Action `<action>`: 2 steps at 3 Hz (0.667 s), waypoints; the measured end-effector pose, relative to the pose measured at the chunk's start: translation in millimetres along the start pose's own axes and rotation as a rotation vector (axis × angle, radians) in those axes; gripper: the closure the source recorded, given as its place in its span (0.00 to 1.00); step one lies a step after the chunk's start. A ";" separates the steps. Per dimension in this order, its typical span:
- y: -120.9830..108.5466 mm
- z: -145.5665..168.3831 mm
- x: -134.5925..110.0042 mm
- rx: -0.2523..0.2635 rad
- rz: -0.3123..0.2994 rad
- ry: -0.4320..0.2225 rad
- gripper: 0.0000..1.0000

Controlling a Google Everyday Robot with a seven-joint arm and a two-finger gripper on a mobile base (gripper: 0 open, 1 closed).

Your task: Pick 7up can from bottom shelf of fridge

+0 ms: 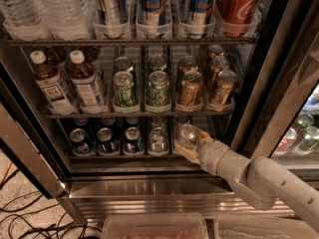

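The fridge (pixel 164 188) stands open, and its bottom shelf (pixel 124 156) is the lowest wire rack. A pale silvery 7up can (pixel 188 133) is lifted off the right end of that shelf's front row. My gripper (pixel 192 142) reaches in from the lower right, with tan fingers (pixel 185 152) below and to the right of the can, closed around it. The can leans slightly, its shiny top facing the camera. Another pale silvery can (pixel 157 139) stands just to its left. My pale arm (pixel 249 176) hides the shelf's right front corner.
Three dark blue cans (pixel 106 141) fill the left of the bottom shelf. The rack above holds green cans (pixel 142 88), gold cans (pixel 204 86) and tea bottles (pixel 70 83). The dark door frame (pixel 279 98) is at the right. Clear plastic bins (pixel 154 227) and cables (pixel 30 218) lie on the floor.
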State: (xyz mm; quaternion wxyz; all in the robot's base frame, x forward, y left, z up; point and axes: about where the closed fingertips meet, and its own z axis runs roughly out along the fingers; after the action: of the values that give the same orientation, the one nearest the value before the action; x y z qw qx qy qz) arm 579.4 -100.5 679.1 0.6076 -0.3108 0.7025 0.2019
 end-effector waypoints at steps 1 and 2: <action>34.0 -15.6 -30.3 -0.131 -0.076 0.044 1.00; 67.9 -33.8 -55.7 -0.275 -0.144 0.113 1.00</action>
State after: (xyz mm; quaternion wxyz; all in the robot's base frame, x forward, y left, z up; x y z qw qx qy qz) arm 512.3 -63.0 733.3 0.5316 -0.4514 0.6773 0.2343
